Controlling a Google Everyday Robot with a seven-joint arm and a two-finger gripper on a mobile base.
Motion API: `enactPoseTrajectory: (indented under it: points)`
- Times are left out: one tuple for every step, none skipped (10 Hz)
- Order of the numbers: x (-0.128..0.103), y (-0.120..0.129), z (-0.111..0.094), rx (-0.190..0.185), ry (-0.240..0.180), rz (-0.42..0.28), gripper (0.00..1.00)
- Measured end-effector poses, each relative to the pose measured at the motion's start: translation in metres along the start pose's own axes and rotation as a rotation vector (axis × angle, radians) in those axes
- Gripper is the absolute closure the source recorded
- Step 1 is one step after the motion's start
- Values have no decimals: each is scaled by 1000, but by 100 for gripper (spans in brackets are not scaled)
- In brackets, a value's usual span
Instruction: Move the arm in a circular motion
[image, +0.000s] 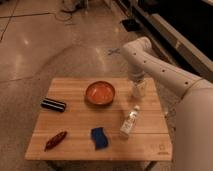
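Observation:
The arm (165, 75) is thick, white and rounded, and it reaches in from the right. Its bulbous joint (137, 52) hangs over the far right part of the wooden table (75, 122). From that joint the wrist drops straight down to the gripper (136, 92). The gripper hovers well above the table's back right area, to the right of the orange bowl (100, 92) and beyond the lying clear bottle (130, 121). I see nothing held in it.
A black bar-shaped object (53, 104) lies at the left of the table. A reddish-brown object (55, 140) sits at the front left and a blue sponge (99, 137) at the front middle. Polished floor surrounds the table, and a dark counter runs along the back right.

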Motion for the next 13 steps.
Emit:
enactPoseTrajectory:
  points:
    - [-16,-17,3,3,-13,-36,20]
    - [-35,-32,5,5,-29,-76,20]
    - [-64,-49,7,7,-51,-138,20]
    - [-84,-56,8,7,-65,-179,20]
    - [-110,-63,7,7,-85,-232,20]
    - [-151,-68,4,14,-115,-314,20]
    - [-178,-67,-1,23,-138,-370,20]
    - [-206,-61,-7,30,-161,-430,20]
    - [-231,-52,-13,40,-178,-491,20]
    - [-262,-37,-21,51,-179,-576,20]
    - [-276,-22,-25,61,-159,-631,20]
    - [-282,-9,-26,60,-141,-661,20]
    - [-284,10,-29,68,-105,-668,20]
